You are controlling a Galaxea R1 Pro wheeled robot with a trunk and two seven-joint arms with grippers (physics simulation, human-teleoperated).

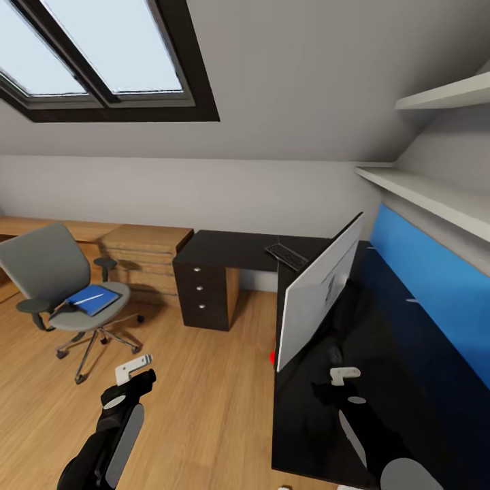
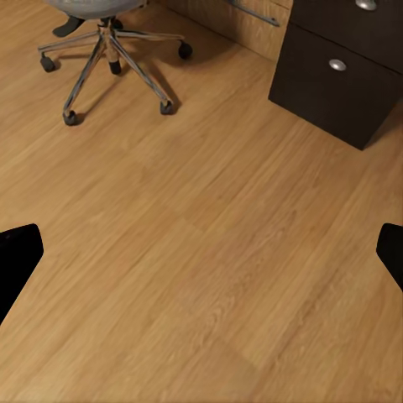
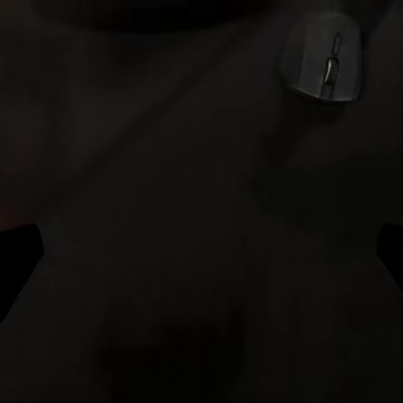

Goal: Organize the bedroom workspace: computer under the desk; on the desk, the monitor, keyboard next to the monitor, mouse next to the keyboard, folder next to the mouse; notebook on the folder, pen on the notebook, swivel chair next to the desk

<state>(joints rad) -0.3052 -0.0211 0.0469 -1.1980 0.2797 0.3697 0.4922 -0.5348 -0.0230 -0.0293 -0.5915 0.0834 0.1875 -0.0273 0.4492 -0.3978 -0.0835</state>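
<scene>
The right hand (image 1: 345, 375) hovers spread and empty over the black table (image 1: 381, 320), the mouse (image 3: 326, 60) lying just ahead of its fingers, small, light, rigid and probably slick, best pinched across its narrow sides

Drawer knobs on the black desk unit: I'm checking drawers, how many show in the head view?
3, stacked in a column on the front of the black drawer unit: top knob, middle knob, bottom knob. None seems hidden.
</scene>
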